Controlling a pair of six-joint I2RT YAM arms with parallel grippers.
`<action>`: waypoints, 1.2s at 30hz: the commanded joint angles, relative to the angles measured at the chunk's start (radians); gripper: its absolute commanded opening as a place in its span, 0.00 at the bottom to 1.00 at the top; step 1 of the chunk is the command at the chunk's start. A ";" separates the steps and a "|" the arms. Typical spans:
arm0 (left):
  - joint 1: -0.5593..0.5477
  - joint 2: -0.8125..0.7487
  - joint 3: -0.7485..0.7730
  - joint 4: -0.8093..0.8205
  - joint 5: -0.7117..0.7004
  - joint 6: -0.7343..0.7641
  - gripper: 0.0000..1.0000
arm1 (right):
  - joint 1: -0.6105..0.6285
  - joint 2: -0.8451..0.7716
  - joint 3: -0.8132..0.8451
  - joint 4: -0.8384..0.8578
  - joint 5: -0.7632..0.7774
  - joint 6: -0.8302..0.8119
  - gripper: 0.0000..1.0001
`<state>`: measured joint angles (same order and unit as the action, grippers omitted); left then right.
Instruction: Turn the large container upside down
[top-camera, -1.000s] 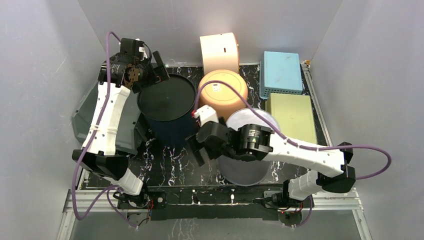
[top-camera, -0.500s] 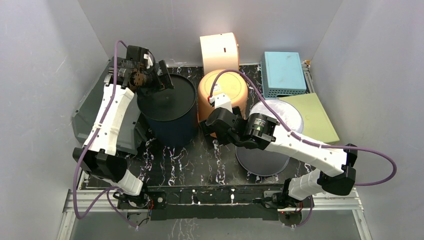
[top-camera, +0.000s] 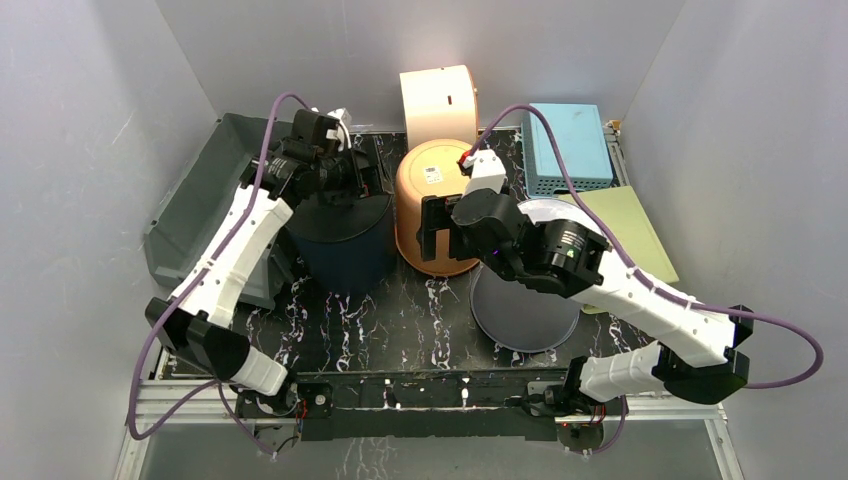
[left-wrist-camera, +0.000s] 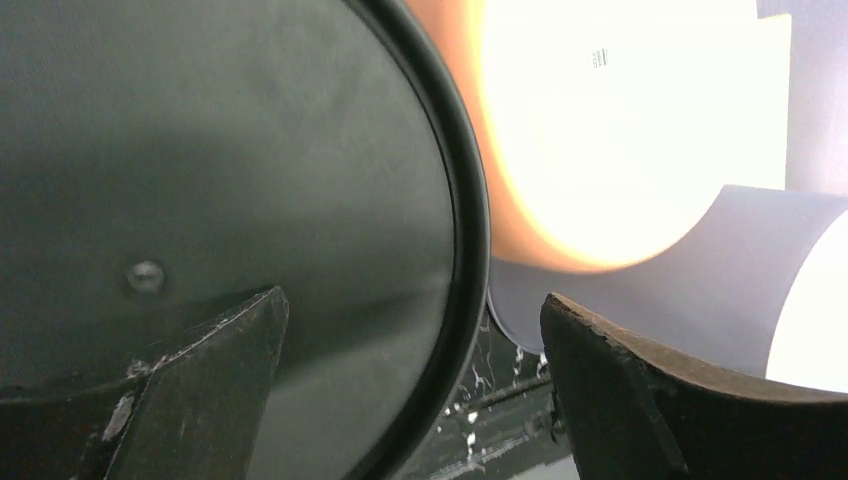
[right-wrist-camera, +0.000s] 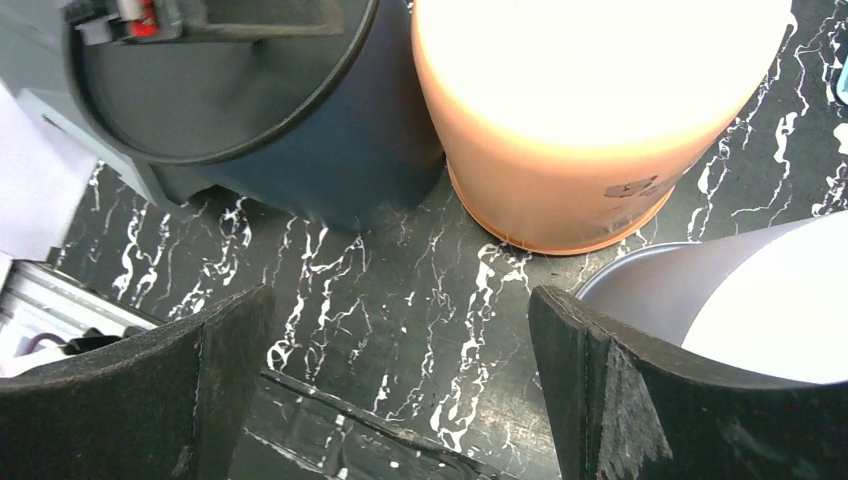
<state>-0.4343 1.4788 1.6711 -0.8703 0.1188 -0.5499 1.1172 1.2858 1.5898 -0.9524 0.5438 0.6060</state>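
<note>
The right gripper (right-wrist-camera: 398, 300) has its two fingers spread wide over the black speckled table (right-wrist-camera: 345, 335); an orange tub (right-wrist-camera: 590, 150) stands just ahead; a dark blue tub (right-wrist-camera: 330, 165) stands ahead-left, right beside it; a pale grey tub (right-wrist-camera: 650, 290) sits by the right finger.

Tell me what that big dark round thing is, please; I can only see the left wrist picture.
Observer: The top of a dark blue bucket standing on the table, with a grey bin on its left.
Operator: And the glowing orange shape?
Observer: An orange bucket standing right beside the blue one; another orange container sits behind it by the back wall.
Operator: Is the other arm busy?
Observer: The right gripper is open and empty, hovering over the table near the orange bucket.
</note>
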 joint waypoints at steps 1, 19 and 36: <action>0.011 0.087 0.051 0.033 -0.080 0.074 0.98 | 0.001 -0.019 0.027 0.056 0.013 0.039 0.98; 0.033 0.552 0.613 0.014 0.104 0.142 0.99 | 0.001 -0.077 -0.006 -0.025 0.070 0.111 0.98; -0.015 0.077 0.199 -0.010 0.177 0.004 0.98 | -0.241 0.155 -0.105 0.234 -0.218 -0.063 0.98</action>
<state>-0.4423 1.6218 1.8217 -0.8268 0.2630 -0.5217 0.9970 1.4261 1.5135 -0.8650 0.4488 0.6216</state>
